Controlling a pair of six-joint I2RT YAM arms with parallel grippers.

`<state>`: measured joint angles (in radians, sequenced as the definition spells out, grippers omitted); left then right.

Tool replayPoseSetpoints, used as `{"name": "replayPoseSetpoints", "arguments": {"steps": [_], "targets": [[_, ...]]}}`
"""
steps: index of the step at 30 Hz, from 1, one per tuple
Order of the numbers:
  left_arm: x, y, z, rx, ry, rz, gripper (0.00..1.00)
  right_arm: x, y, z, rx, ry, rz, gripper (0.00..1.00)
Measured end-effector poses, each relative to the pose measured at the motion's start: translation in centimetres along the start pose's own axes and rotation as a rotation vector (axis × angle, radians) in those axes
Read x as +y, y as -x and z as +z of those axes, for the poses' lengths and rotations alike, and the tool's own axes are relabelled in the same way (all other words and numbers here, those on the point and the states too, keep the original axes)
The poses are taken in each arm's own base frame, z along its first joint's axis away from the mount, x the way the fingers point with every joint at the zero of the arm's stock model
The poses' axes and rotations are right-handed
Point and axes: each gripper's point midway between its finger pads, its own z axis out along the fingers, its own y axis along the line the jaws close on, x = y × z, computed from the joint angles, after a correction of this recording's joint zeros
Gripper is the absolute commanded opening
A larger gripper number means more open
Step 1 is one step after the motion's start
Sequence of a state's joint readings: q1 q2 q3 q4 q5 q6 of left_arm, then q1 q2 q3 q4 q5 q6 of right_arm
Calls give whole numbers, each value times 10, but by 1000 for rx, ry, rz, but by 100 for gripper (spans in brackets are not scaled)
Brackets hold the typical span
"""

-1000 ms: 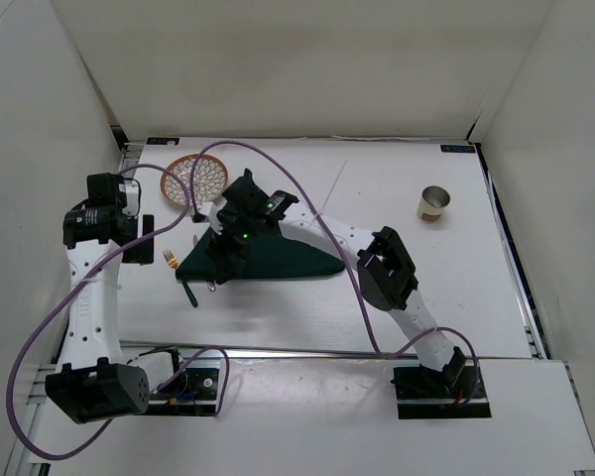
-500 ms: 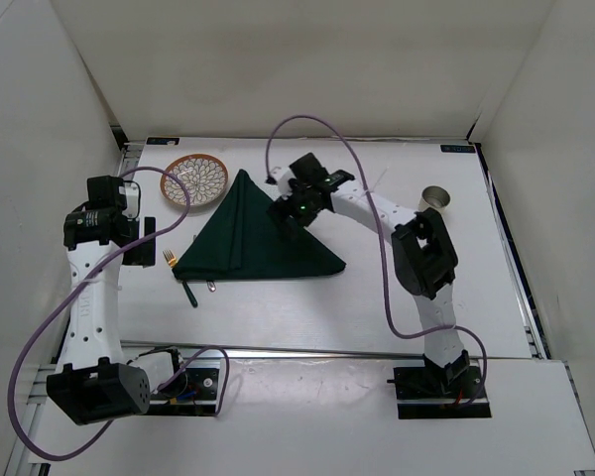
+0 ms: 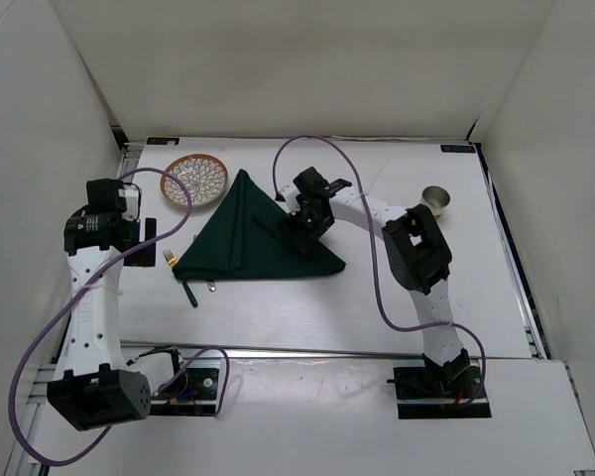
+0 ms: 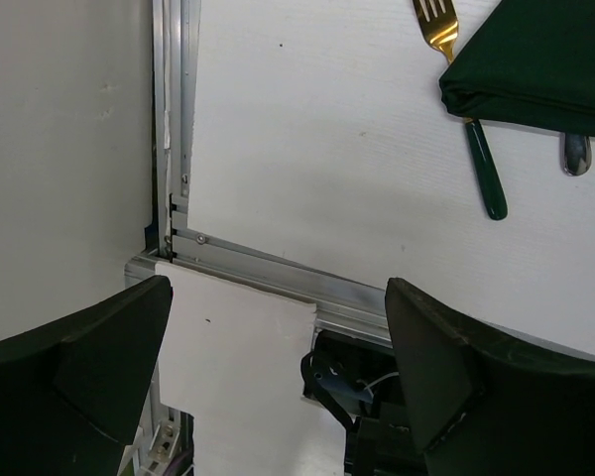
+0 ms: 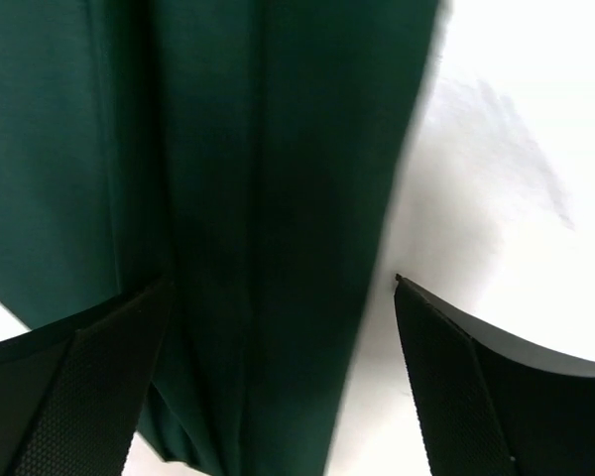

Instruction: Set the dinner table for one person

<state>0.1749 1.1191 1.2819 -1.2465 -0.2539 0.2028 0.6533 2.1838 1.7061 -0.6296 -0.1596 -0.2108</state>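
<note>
The dinner table point(image 3: 307, 307) is the white tabletop. A dark green cloth point(image 3: 240, 243) lies on it, folded into a triangle. A green-handled gold fork and a spoon tip point(image 3: 210, 288) stick out from under its left corner. My right gripper point(image 3: 302, 223) is low over the cloth's right slope, open and empty. In the right wrist view its open gripper point(image 5: 278, 397) straddles the cloth point(image 5: 258, 198) edge. My left gripper point(image 3: 139, 240) is open and empty by the table's left edge. In the left wrist view point(image 4: 278, 397) the fork point(image 4: 434, 20) shows.
A patterned round plate point(image 3: 195, 180) lies at the back left, just left of the cloth's top corner. A metal cup point(image 3: 436, 200) stands at the back right near the right arm's elbow. White walls enclose the table. A metal rail point(image 4: 278, 283) runs along the near edge.
My right gripper let go of the cloth's left part and swung right and back. It now sits low at the cloth's right edge. The cloth now lies as a flat triangle.
</note>
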Motion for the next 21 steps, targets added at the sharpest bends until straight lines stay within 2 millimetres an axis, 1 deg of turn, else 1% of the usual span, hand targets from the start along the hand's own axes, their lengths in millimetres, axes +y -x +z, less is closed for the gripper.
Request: {"name": "replayPoseSetpoints", "arguments": {"steps": [1, 3, 4, 5, 6, 8, 9, 13, 17, 19, 21], "targets": [[0, -2, 1, 4, 0, 3, 100, 4, 1, 1, 1, 3, -8, 95], [-1, -5, 3, 11, -2, 8, 100, 9, 2, 1, 3, 9, -18, 81], [-2, -6, 3, 11, -2, 9, 100, 12, 3, 0, 5, 13, -22, 69], [-2, -7, 4, 14, -2, 10, 100, 14, 5, 1, 4, 19, -24, 53], [-2, -8, 4, 14, -2, 11, 100, 14, 7, 1, 2, 20, -29, 26], [-2, -9, 4, 12, -1, 10, 100, 13, 7, 3, 3, 21, -26, 10], [-2, -10, 4, 12, 0, 13, 100, 14, 6, 4, 6, 23, -22, 0], [0, -11, 2, 2, 13, 17, 100, 10, 3, 6, 5, 15, -21, 0], [2, -11, 0, -8, 22, 22, 100, 3, -5, 1, -3, -14, -35, 0], [3, -11, -1, -15, 24, 25, 100, -7, -14, -5, 9, -41, -44, 0], [3, -12, -1, -15, 28, 32, 100, -26, -21, -11, 24, -83, -54, 0]]}}
